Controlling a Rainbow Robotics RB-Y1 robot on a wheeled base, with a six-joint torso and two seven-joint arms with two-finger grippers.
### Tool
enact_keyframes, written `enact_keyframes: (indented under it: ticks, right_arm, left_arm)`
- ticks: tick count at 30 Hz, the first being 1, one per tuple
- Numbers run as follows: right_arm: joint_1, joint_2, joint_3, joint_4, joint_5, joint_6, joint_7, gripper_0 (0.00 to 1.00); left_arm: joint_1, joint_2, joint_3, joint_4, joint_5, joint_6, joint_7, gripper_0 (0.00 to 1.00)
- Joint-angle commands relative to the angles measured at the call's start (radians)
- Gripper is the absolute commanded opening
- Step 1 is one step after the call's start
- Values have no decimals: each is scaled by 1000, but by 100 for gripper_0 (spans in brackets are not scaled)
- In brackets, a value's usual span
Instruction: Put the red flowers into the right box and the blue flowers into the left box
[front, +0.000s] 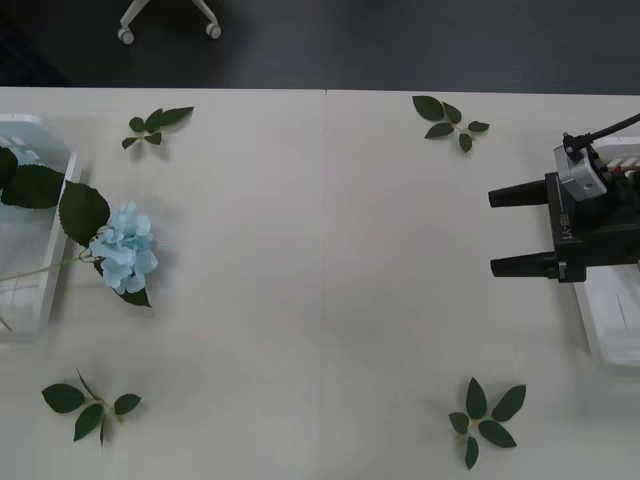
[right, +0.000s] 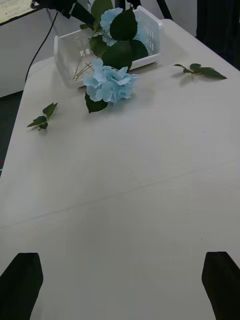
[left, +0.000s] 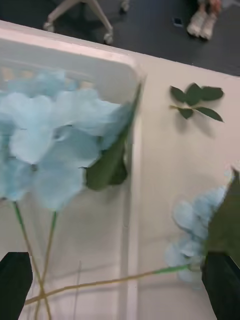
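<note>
The left box (front: 48, 215) sits at the table's left edge, with blue flowers (left: 55, 135) lying inside it. One blue flower (front: 125, 258) rests with its bloom on the table just outside the box while its stem crosses the rim (left: 132, 200). My left gripper (left: 120, 290) hovers open over that box, holding nothing. My right gripper (front: 500, 230) stands open and empty at the table's right side, above the right box (front: 610, 335), which the arm partly hides. From the right wrist, the stray blue flower (right: 107, 85) lies in front of the left box (right: 145, 30). The red flowers are out of view.
Flowerless green leaf sprigs lie at the far left (front: 155, 125), far right (front: 450, 120), near left (front: 90, 405) and near right (front: 485, 415) of the white table. A chair base (front: 170, 20) stands on the floor beyond the table's far edge.
</note>
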Motion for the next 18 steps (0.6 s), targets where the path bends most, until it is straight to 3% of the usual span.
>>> enact_keyframes:
  ticks: [1,7,18]
  right_arm:
    - [-12,-28,-10,-16,-5,1,-7,94]
    - [-12,-28,-10,-16,-5,1,-7,94]
    - [-12,-28,-10,-16,-5,1,-7,94]
  left_arm:
    - [1,42,20,-123,5,105,-40,100]
    - [-7,44,15,-227,85,239,-167,100]
    - [-126,44,-16,-235,226,477,-500,100]
